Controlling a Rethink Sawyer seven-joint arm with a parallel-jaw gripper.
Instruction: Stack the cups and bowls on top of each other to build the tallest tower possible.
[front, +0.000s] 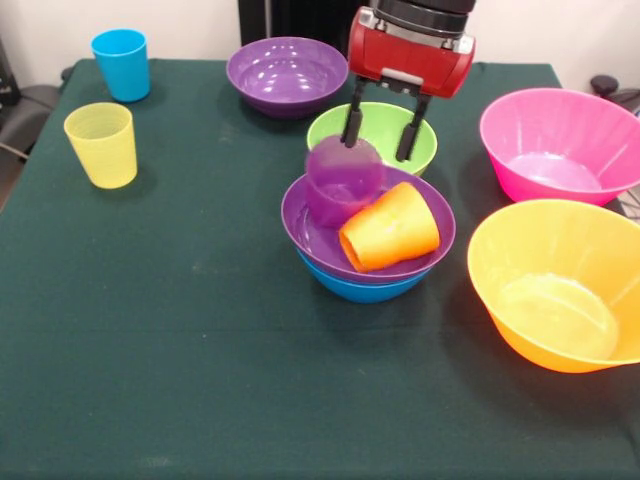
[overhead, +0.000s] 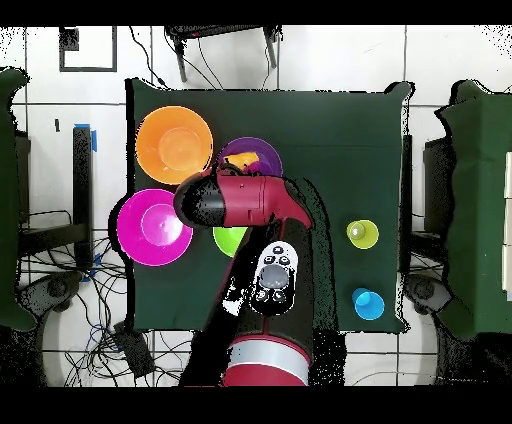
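Note:
The tower is a purple bowl (front: 310, 228) nested in a blue bowl (front: 362, 290) at the table's middle. An orange cup (front: 392, 228) lies on its side in it. A purple cup (front: 343, 180) leans tipped against the bowl's far rim. My gripper (front: 380, 140) hangs just above and behind the purple cup, fingers spread and holding nothing; one finger (front: 352, 122) is close to the cup's top. In the overhead view the arm (overhead: 245, 205) covers about half of the tower; part of the purple bowl (overhead: 250, 155) and the orange cup show.
A green bowl (front: 375, 128) sits right behind the tower, a second purple bowl (front: 287, 72) behind that. A pink bowl (front: 560, 145) and an orange bowl (front: 560, 285) stand at the right. A blue cup (front: 121, 63) and a yellow cup (front: 101, 143) stand upright at the left.

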